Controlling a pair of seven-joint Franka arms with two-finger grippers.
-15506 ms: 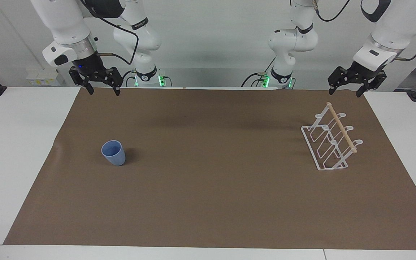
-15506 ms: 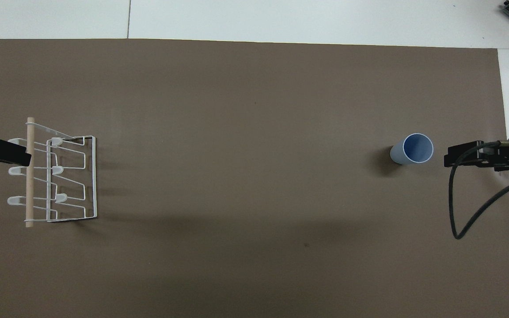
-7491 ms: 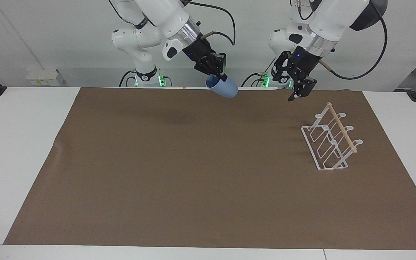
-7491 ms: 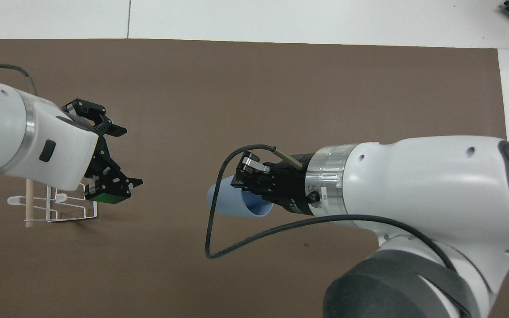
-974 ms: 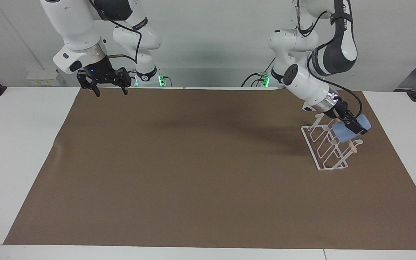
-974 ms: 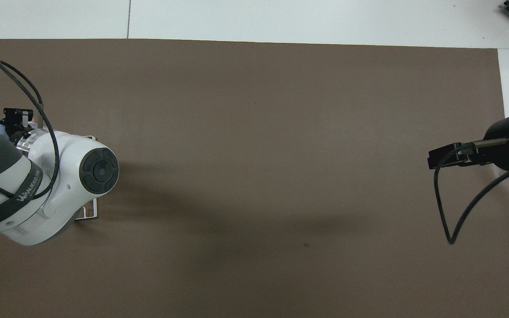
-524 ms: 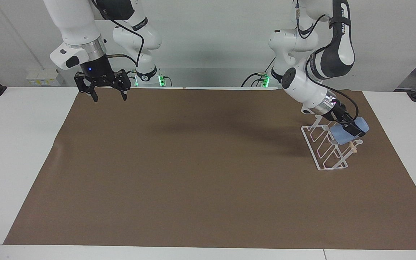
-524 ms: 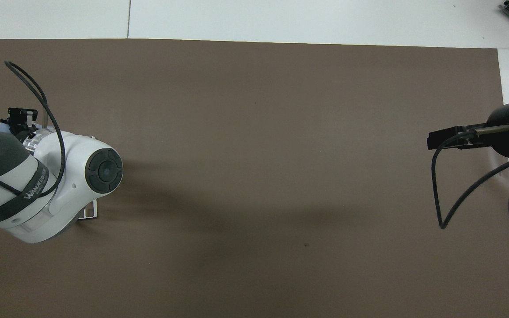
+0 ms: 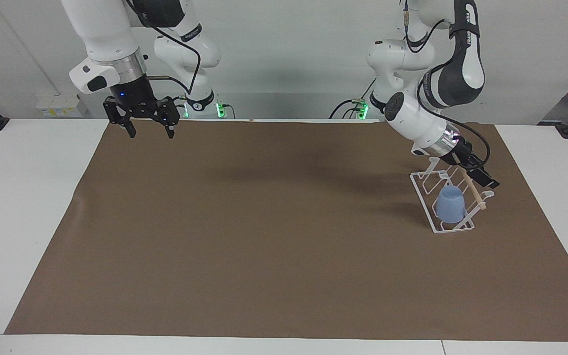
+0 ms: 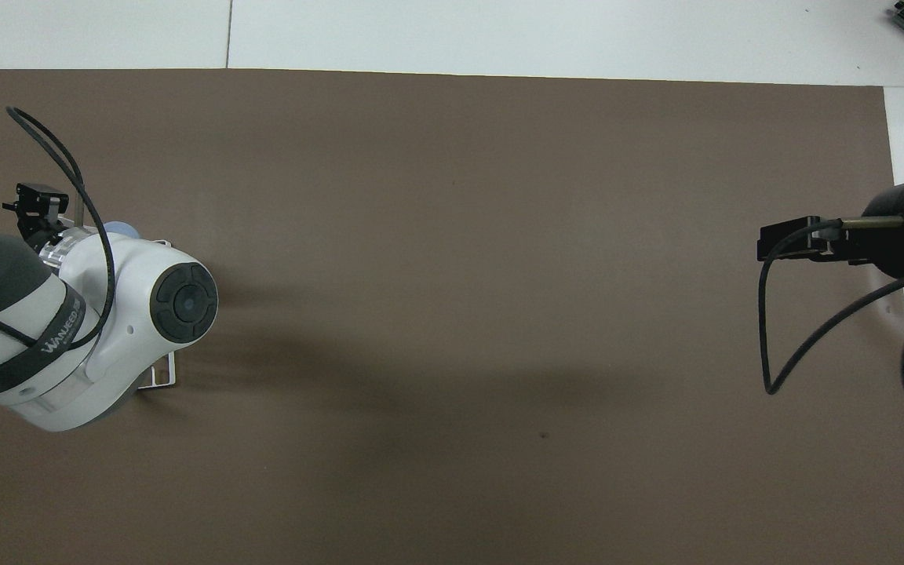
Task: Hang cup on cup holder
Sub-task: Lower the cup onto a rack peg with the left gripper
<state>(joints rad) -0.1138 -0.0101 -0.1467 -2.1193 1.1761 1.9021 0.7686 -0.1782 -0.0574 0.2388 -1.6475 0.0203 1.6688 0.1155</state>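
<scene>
The cup sits upside down in the cup holder, free of the left gripper's released fingers.

A plain white wall stood at the robots' end of the room. The white table carried a broad brown mat over most of its top, with soft shadows lying across it.

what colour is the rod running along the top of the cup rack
Light wood, a pale tan dowel on the white wire cup holder, clearest in the facing view.
</scene>
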